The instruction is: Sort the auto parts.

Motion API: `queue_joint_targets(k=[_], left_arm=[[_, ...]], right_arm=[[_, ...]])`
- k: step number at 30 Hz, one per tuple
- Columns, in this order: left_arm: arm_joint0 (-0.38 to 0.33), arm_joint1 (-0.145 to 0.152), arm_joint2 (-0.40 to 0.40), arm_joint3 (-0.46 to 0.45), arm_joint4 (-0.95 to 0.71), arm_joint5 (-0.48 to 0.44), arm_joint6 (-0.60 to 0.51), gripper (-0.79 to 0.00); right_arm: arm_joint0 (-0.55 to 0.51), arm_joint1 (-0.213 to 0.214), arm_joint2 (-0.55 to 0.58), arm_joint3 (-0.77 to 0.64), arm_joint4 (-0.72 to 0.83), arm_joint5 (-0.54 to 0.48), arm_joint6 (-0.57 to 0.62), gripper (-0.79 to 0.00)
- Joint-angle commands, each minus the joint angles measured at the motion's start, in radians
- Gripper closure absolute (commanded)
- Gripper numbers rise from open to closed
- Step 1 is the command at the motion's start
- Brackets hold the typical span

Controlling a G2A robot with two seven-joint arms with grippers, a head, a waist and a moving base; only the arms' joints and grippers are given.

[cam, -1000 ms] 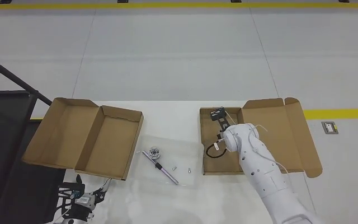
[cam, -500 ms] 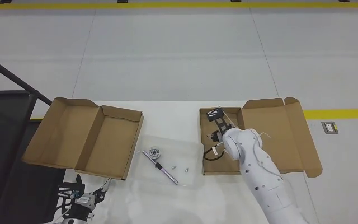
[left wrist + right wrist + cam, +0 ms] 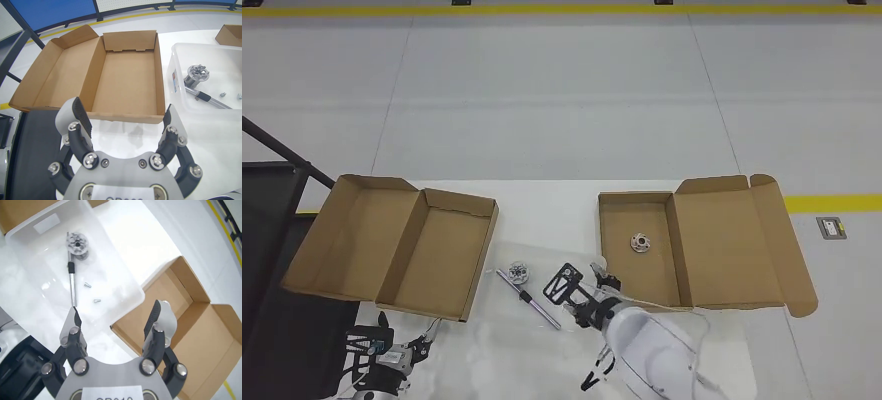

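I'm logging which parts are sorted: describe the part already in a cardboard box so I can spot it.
On the white table, a clear tray sits between two open cardboard boxes. In the box on the robot's right lies one small round metal part. Unlike the hub, rod and screws in the tray, it lies alone on cardboard.

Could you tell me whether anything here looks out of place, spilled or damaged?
Nothing stands out. The hub, rod and two screws lie inside the clear bin, and a round metal part lies flat in the right cardboard box. Both it and the left cardboard box look intact.
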Motion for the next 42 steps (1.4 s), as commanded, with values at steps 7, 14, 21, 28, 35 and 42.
queue_joint_targets(k=[7, 14, 21, 28, 35, 42], left_arm=[[0.0, 0.0, 0.0, 0.0, 0.0, 0.0, 0.0, -0.785], [0.0, 0.0, 0.0, 0.0, 0.0, 0.0, 0.0, -0.785], [0.0, 0.0, 0.0, 0.0, 0.0, 0.0, 0.0, -0.785], [0.0, 0.0, 0.0, 0.0, 0.0, 0.0, 0.0, -0.785], [0.0, 0.0, 0.0, 0.0, 0.0, 0.0, 0.0, -0.785], [0.0, 0.0, 0.0, 0.0, 0.0, 0.0, 0.0, -0.785]], right_arm=[[0.226, -0.071, -0.193, 0.315, 0.034, 0.021, 0.042, -0.462], [0.393, -0.142, -0.296, 0.611, 0.129, -0.04, 0.05, -0.416], [0.48, -0.199, -0.358, 0.796, 0.182, -0.075, 0.039, -0.385], [0.539, -0.244, -0.379, 0.946, 0.239, -0.104, 0.001, -0.357], [0.577, -0.28, -0.392, 1.047, 0.267, -0.117, -0.03, -0.305], [0.607, -0.308, -0.392, 1.141, 0.296, -0.132, -0.065, -0.28]])
